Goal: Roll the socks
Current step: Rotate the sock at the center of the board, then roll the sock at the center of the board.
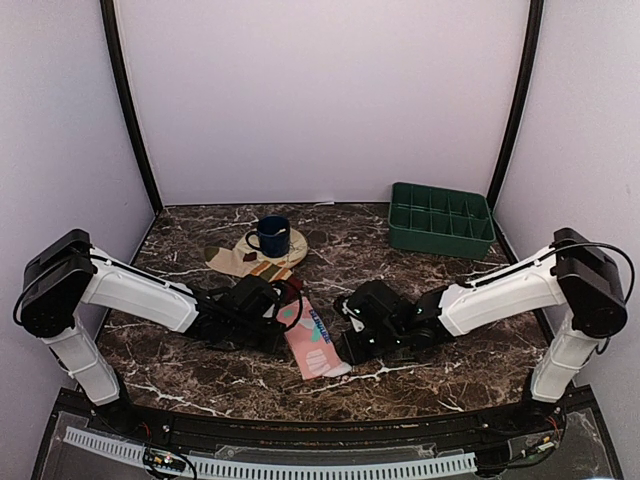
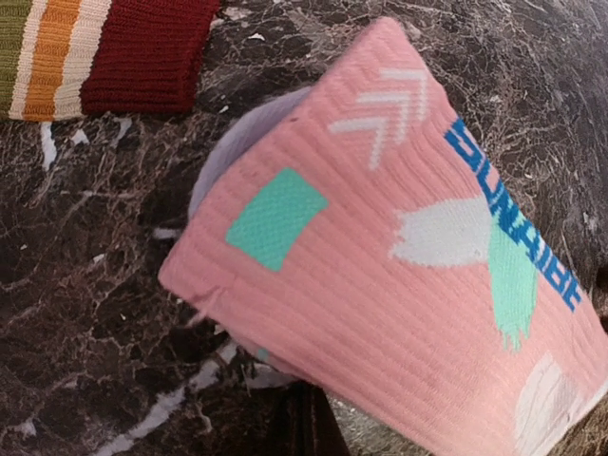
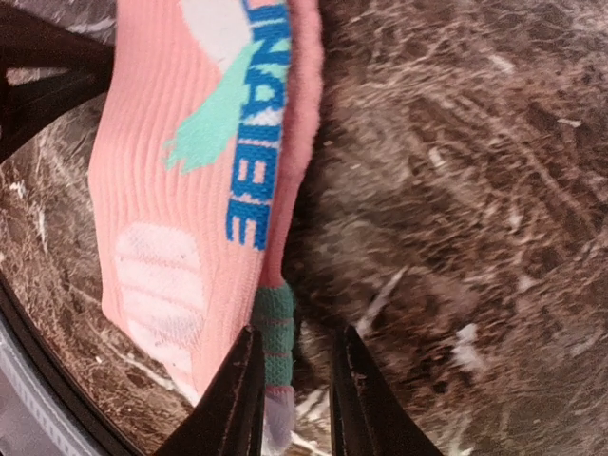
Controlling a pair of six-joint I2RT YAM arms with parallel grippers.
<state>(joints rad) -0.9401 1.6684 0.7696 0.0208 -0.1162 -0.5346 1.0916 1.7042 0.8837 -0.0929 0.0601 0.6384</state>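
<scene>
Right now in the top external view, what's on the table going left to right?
In order: blue mug → pink sock → green tray.

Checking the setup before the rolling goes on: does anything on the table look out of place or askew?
The blue mug on its round coaster looks odd among socks. It stands right beside the striped sock, and whether it pins that sock cannot be told. The pink sock lies flat and at a slant, not rolled.
</scene>
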